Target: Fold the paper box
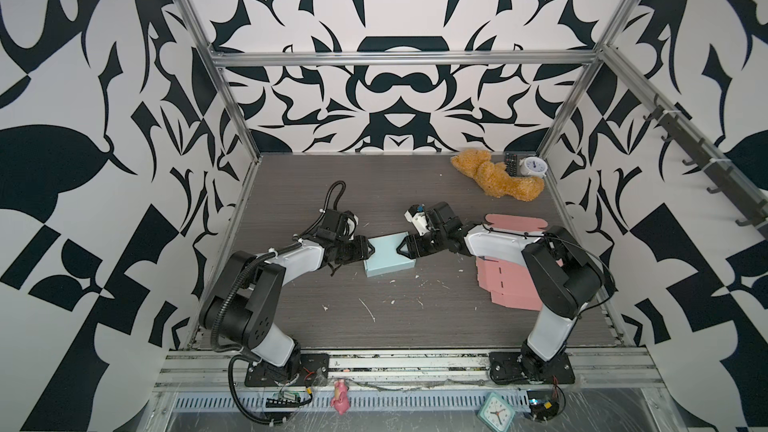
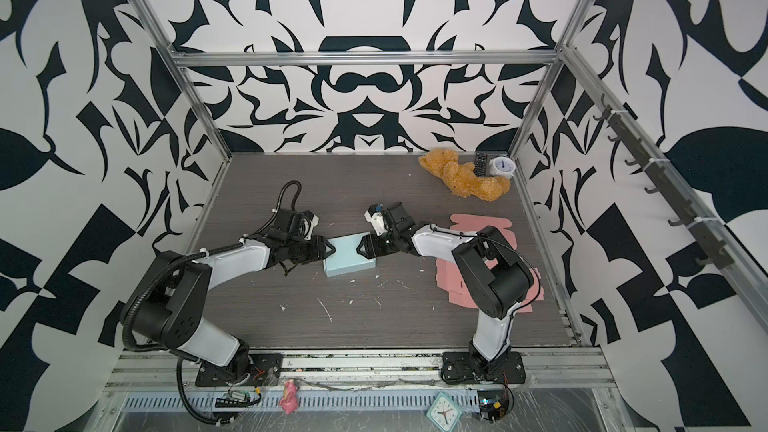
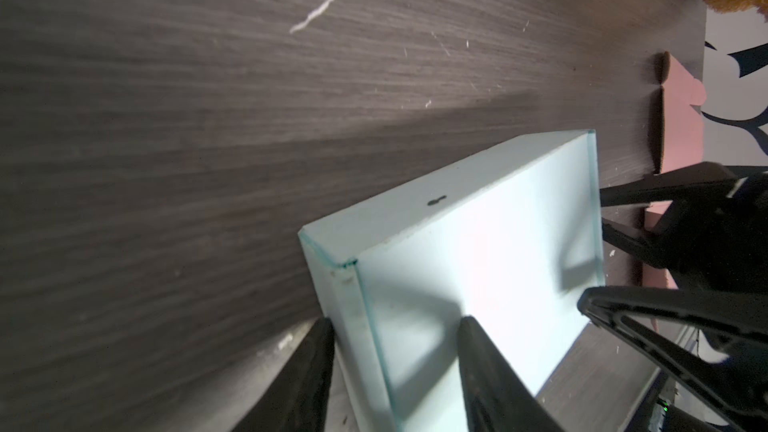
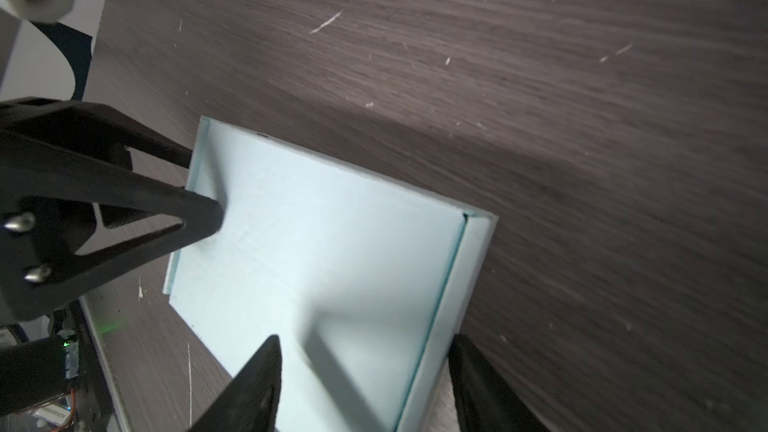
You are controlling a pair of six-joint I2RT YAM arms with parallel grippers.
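Paper box point(image 1: 388, 259) sits mid surface point(image 1: 374, 326), looks formed. I have left gripper point(image 1: 369, 249) at its 9 o'clock, right gripper point(image 1: 401, 248) at 3 o'clock. Jaws apart astride end edges, no clamp seen. Probably bracing both ends to square walls.

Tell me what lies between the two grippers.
The light blue paper box, seen in both top views, with left gripper and right gripper at opposite ends.

**Arm pose.** The white-and-black left arm point(image 1: 291, 259) and white-and-black right arm point(image 1: 494, 243) are shown bent at the elbow and extended inward. The black two-fingered left end effector point(image 1: 369, 250) and black two-fingered right end effector point(image 1: 400, 248) are faced toward each other, each with fingers parted.
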